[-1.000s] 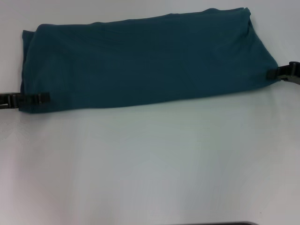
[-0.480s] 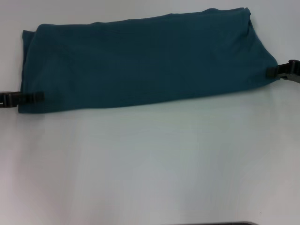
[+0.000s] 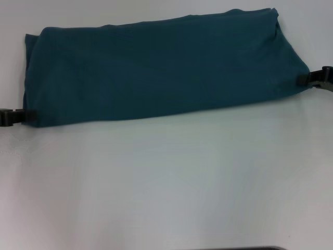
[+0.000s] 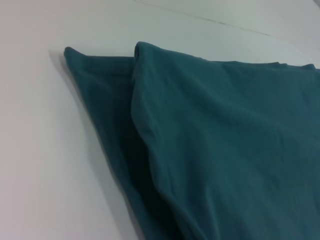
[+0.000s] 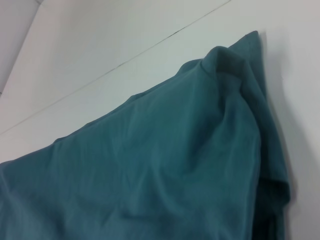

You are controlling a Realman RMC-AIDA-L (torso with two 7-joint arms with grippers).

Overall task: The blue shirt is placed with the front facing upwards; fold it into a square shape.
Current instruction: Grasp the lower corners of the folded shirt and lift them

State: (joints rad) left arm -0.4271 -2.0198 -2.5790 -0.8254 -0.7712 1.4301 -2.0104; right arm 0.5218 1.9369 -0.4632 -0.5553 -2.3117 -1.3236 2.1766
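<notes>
So the shirt (image 3: pixel 156 67) is lying across the far half of the table (image 3: pixel 166 182) as a long band, plain teal side up, no lettering showing. Looks like it's been folded lengthwise at least once, since the left wrist view shows two layers stacked with the under layer poking out past the top one at the corner.

The left gripper (image 3: pixel 23 116) sits low at the band's near-left corner, right at the cloth edge, and the right gripper (image 3: pixel 307 79) is at the near-right end, touching the fabric there. Makes sense to me: one at each end of the same long edge is how you'd keep the band taut and flat, or get ready to bring the ends together.

Can't tell whether the right pincer is clamped on cloth or just resting beside it, though the left one is still open; only a dark stub of each shows, and the wrist views show shirt, no fingers.

My guess is the lengthwise part is done and what's left is folding the band crosswise into a square. The right end is bunched and wrinkly, so that corner could come out sloppy.
</notes>
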